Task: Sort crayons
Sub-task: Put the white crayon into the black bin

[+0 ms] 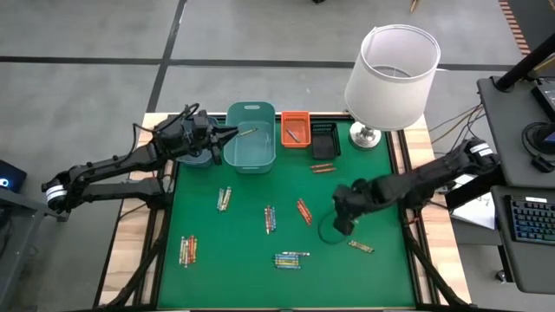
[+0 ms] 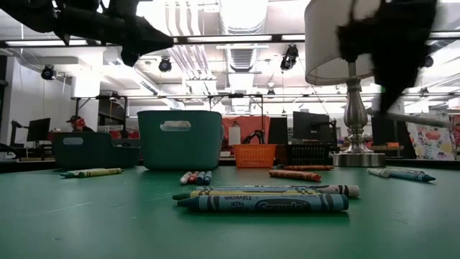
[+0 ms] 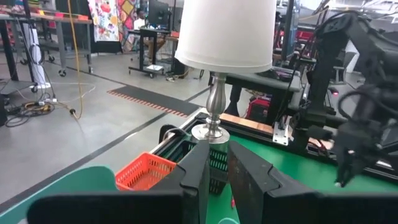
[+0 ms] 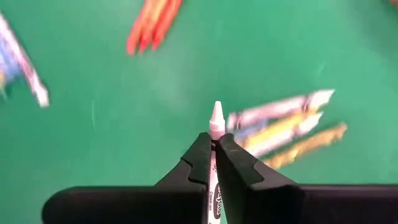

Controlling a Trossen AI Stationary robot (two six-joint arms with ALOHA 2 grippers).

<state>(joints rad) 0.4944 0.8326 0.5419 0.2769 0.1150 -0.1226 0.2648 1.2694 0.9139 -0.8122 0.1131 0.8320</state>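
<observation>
Crayons (image 1: pixel 292 259) lie in small clusters across the green surface (image 1: pixel 243 251), with more near the black bin (image 1: pixel 324 139) and one orange-red bunch (image 1: pixel 303 211) toward the middle. The right gripper (image 4: pixel 213 149) is clamped shut on a white crayon (image 4: pixel 216 121), its tip poking out past the fingers above the surface. The left gripper (image 1: pixel 232 132) hangs over the teal bin (image 1: pixel 251 147), its fingers (image 3: pixel 194 171) nearly closed with a thin gap; whether it holds anything I cannot tell. An orange bin (image 1: pixel 295 128) sits between the teal and black ones, near a lamp (image 1: pixel 390 69).
</observation>
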